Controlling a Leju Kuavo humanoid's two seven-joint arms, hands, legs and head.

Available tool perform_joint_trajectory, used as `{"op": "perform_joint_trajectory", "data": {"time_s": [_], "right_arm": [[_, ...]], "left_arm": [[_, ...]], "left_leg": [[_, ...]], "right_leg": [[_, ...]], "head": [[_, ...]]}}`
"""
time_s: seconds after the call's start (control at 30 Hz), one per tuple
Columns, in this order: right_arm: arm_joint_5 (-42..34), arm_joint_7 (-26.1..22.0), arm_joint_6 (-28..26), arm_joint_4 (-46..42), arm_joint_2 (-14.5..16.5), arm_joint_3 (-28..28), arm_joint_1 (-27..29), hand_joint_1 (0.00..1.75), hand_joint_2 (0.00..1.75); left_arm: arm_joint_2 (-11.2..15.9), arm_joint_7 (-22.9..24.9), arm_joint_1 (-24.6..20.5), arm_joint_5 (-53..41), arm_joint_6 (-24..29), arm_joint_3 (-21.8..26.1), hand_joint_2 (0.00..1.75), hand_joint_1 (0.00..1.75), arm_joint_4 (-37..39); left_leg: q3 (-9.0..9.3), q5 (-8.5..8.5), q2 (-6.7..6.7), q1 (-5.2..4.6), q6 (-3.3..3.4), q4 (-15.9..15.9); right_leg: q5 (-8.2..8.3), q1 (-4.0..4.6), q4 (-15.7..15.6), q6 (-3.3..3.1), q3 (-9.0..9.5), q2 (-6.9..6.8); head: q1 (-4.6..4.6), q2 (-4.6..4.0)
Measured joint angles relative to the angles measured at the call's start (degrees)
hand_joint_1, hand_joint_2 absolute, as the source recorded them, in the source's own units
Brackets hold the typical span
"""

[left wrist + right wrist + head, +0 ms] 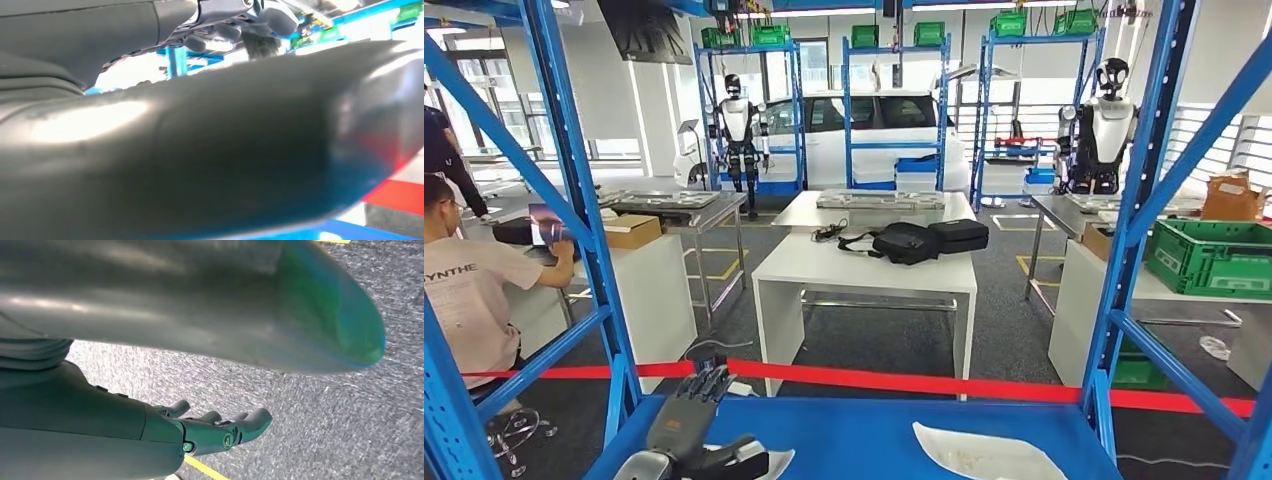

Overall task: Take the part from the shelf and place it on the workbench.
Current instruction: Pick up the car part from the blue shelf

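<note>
Head view: the left hand (692,425) hovers above the blue shelf (854,435) near its front-left corner, fingers stretched toward the far edge, over a white part (776,462); whether it grips it I cannot tell. A second white part (984,455) lies toward the front-right.

Right wrist view: the right hand (220,427) hangs above grey carpet (325,415), fingers loosely curled, holding nothing.

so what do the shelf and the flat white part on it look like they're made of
The shelf looks like painted steel: a smooth, uniform blue deck between perforated blue uprights. The part is a thin, pale, curved sheet with a faintly mottled surface, possibly unpainted sheet metal or moulded plastic; the look leaves it open.
</note>
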Motion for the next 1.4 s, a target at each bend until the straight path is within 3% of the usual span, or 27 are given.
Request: {"op": "perform_joint_trajectory", "data": {"time_s": [0.03,0.17,0.23,0.33,0.47,0.57,1.07,1.4], "right_arm": [[0.0,0.04,0.02,0.0,-0.01,0.0,-0.01,0.0,0.0],[0.04,0.05,0.05,0.0,0.01,0.01,0.07,0.0,0.0],[0.04,0.06,0.05,0.0,-0.01,0.01,-0.01,0.0,0.0],[-0.13,0.06,0.03,0.0,-0.01,0.01,-0.17,0.0,0.0],[-0.41,0.07,0.03,0.0,-0.01,0.01,-0.15,0.0,0.0],[-0.46,0.07,0.03,0.0,-0.01,0.01,-0.05,0.0,0.0],[-0.54,0.05,0.03,0.0,-0.01,0.01,0.43,0.0,0.0],[-0.6,0.05,-0.02,0.0,-0.01,0.01,0.44,0.0,0.0]], "left_arm": [[0.08,0.2,0.14,-0.04,-0.26,0.05,0.0,0.0,0.07],[0.42,0.31,0.87,-0.11,-0.75,0.21,0.0,0.0,0.28],[0.47,0.23,1.03,-0.05,-0.95,0.21,0.0,0.0,0.31],[0.56,-0.17,1.62,0.53,-1.83,0.21,0.0,0.0,0.38],[0.78,-1.45,2.61,0.91,-2.06,0.23,0.0,0.0,0.5],[0.92,-2.46,3.07,0.85,-1.98,0.23,0.0,0.0,0.63],[1.59,-5.58,4.72,0.98,-0.69,1.19,0.0,0.0,0.75],[1.78,-10.92,5.63,1.72,-2.38,2.18,0.0,0.0,0.75]], "left_leg": [[0.25,-0.28,-0.01,-0.03,0.12,-0.33],[0.6,0.32,-0.21,0.02,0.01,-0.54],[0.61,0.16,-0.35,-0.03,0.26,-0.54],[0.64,-0.04,-0.42,-0.07,0.63,-0.53],[0.65,-0.13,-0.42,-0.16,0.86,-0.5],[0.66,-0.14,-0.42,-0.17,0.91,-0.49],[0.77,-0.12,-0.36,-0.01,0.9,-0.52],[0.78,-0.12,-0.36,-0.01,0.9,-0.52]], "right_leg": [[-0.27,0.11,0.12,0.18,0.04,0.01],[-0.59,0.33,-0.02,-0.95,0.35,-0.1],[-0.63,0.33,-0.4,-0.95,0.62,-0.26],[-0.66,0.31,-0.8,-0.7,0.88,-0.34],[-0.68,0.16,-1.08,0.63,1.01,-0.33],[-0.66,0.15,-1.11,0.91,1.02,-0.33],[-0.71,0.32,-1.0,0.94,1.02,-0.33],[-0.72,0.31,-0.98,0.94,1.02,-0.32]], "head": [[0.02,0.0],[0.06,-0.01],[0.09,-0.01],[0.15,-0.01],[0.18,-0.01],[0.18,-0.01],[0.18,-0.01],[0.18,-0.01]]}}
